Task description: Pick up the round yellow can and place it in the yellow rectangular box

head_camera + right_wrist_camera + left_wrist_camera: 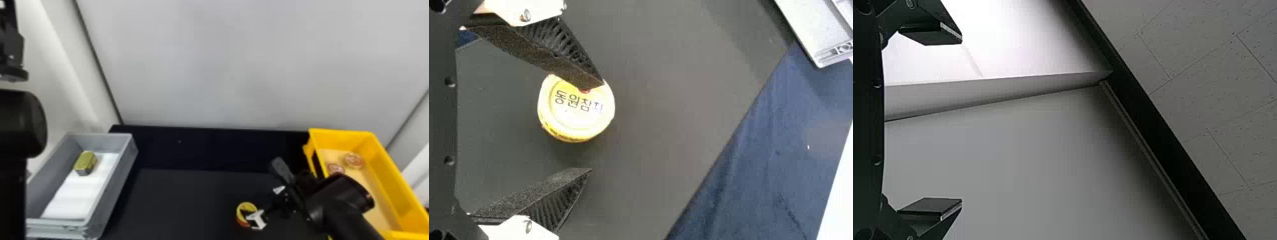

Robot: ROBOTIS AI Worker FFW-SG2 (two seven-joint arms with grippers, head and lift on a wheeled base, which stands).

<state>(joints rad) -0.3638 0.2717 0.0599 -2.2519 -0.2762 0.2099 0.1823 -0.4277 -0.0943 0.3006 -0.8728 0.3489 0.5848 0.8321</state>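
- Your round yellow can (247,206) sits at the lower part of the head view, right of centre, on the dark table (178,204), outside the yellow rectangular box.
- You have your right gripper (259,188) down at the can, with its fingers spread. In the right wrist view, the can's yellow lid faces the camera and one finger overlaps its edge; you can't tell from this whether they touch. The other finger stands apart from the can, so you have no grip on it.
- Your yellow rectangular box (391,188) fills the lower right of the head view, partly behind your right arm (344,213). Towards its far end you can see two round, reddish items (353,160) lying on the bottom, near each other.
- At the lower left you have a grey box (119,172) with a white liner (76,194) in it. A gold-topped block (85,162) rests inside, near the far end.
- Your left arm (20,124) stands along the left edge of the head view, away from the can. In its wrist view your left gripper (962,120) has its fingers wide apart with nothing between them.
- Behind the table you face a pale wall (217,63).
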